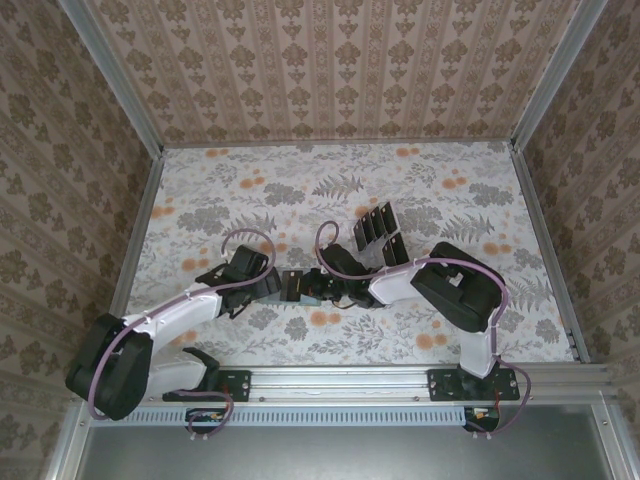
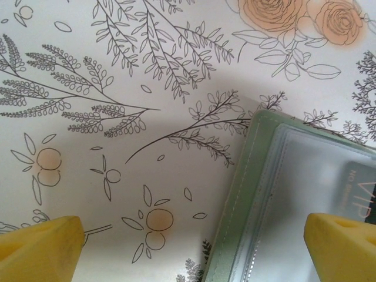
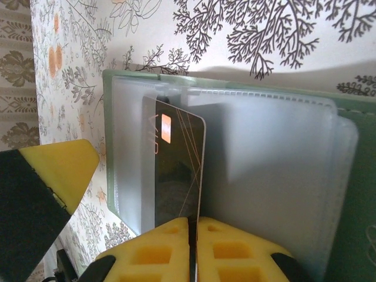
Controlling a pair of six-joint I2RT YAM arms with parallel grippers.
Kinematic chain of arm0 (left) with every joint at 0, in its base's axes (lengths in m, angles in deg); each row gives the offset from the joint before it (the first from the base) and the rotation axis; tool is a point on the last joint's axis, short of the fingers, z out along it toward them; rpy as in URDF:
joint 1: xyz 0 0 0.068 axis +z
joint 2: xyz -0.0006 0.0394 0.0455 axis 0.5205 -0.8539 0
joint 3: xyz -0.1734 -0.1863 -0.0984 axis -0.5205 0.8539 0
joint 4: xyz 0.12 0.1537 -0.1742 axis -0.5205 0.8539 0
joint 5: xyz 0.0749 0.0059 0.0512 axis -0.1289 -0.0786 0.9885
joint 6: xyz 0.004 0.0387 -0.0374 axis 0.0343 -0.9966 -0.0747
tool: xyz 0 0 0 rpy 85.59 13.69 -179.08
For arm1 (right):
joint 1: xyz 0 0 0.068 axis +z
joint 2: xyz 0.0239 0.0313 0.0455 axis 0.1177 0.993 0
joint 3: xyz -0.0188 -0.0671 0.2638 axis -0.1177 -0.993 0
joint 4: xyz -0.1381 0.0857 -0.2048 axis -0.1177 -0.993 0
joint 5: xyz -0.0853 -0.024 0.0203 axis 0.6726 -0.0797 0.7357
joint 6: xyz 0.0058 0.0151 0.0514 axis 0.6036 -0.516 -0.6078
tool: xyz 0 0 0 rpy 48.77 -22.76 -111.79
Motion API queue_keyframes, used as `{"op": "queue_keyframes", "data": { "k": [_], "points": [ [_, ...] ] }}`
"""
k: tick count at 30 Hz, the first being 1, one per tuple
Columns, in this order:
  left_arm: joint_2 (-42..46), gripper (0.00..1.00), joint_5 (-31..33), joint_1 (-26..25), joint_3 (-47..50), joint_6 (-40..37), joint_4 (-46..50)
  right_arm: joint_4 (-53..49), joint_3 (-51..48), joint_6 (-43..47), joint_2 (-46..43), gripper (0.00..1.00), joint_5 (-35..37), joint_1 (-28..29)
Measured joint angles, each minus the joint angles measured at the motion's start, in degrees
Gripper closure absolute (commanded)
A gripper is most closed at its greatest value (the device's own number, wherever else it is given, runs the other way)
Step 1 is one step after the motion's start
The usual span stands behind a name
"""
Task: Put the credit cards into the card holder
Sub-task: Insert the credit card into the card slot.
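Nearest, from the right wrist: right gripper clenched on the near long edge of a thin, glossy black rectangular credit card, yellow ribbed pads pressed together with only the card's thickness between. Held on edge, long axis running crosswise to the fingertips, at the flat grey-green card holder, lying open on the table just ahead. Far edge among the frosted clear plastic pockets, one leaf overlapping its left margin; cannot tell whether actually inside a slot. Judged: a release of the card, by the right arm, as the coming move. Pockets soft, slack and slippery-looking; card stiff, marked with an orange patch and fine pale lines.

From the left wrist: left gripper spread wide, grasping nothing, one pad above the holder beside its stitched green border, the other over the floral paper tabletop. Probably well placed to pin the holder down.

Farther back, from above: more black cards standing in a small tiered rack.
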Motion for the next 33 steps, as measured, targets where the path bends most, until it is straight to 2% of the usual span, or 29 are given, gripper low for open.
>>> {"op": "queue_keyframes", "data": {
  "k": [14,16,18,21,33],
  "points": [
    [-1.7,0.02,-1.6,0.0,0.0,0.0,-2.7,-1.4,4.5,0.0,2.6,0.92,-1.7,0.0],
    [-2.0,0.02,-1.8,0.0,0.0,0.0,-3.0,-1.5,4.8,0.0,2.8,0.86,-2.0,0.0],
    [-2.2,0.02,-2.0,0.0,0.0,0.0,-3.2,-1.9,4.9,0.5,2.8,0.75,-2.2,0.0],
    [-2.3,0.02,-2.3,-0.1,0.0,0.0,-4.1,-1.6,5.1,0.5,2.7,0.65,-2.9,0.0],
    [-3.2,0.01,-2.7,-2.6,0.2,0.7,-8.1,-1.9,1.7,1.6,-0.4,0.62,-3.0,-1.7]
  ]
}}
